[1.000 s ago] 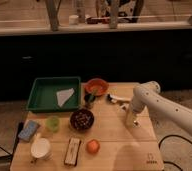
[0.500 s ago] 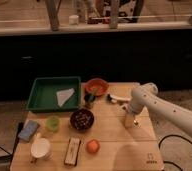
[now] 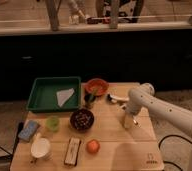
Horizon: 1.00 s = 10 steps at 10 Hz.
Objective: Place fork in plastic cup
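WORK IN PROGRESS: Robot arm (image 3: 164, 107) reaches in from the right of the frame, its gripper (image 3: 129, 122) pointed down at the wooden table (image 3: 114, 150), right of centre. It is low over the boards or touching them; can't tell which. Whether the gripper is wide, narrow or holding sth also can't be told from this view.

The fork can't be picked out w/ certainty. A bit of silver shows on the boards just right of the gripper, so it prob. lies under or in the gripper. A white-handled utensil (image 3: 116, 98) lies just above, beside the arm.

The likely target, a green cup (image 3: 52, 123), stands well apart at left of centre, next to a dark bowl (image 3: 82, 119). A white cup (image 3: 40, 147) sits at lower left. Neither cup shows a fork sticking out.

Judgement: task is at an early stage, approx. the pick-up step. Left to do: secure fork, lift, carry it across past the dark bowl, drop it into the cup.
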Motion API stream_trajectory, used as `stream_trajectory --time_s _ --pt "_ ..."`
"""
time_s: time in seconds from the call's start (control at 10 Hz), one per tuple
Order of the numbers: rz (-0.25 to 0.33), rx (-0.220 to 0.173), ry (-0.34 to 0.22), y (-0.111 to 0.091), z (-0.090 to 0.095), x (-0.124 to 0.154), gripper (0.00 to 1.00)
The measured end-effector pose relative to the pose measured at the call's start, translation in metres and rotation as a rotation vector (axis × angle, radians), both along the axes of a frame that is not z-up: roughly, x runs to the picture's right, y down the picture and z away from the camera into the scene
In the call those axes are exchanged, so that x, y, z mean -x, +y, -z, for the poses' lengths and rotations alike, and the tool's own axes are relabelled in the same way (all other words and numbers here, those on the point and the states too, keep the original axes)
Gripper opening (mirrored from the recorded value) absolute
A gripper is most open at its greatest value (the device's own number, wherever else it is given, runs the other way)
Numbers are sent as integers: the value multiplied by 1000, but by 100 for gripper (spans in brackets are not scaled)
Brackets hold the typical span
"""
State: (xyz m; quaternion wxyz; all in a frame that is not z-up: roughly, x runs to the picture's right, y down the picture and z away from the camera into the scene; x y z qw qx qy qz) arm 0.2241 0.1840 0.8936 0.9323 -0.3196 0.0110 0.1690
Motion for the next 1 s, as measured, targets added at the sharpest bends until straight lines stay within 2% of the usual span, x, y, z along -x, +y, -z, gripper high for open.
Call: stream_trajectory --time_s 0.2,0.3,1.0 --pt "2 -4 0 -6 3 0 8" --pt "11 1 0 -3 5 -1 1" --pt "23 20 4 1 5 -3 0"
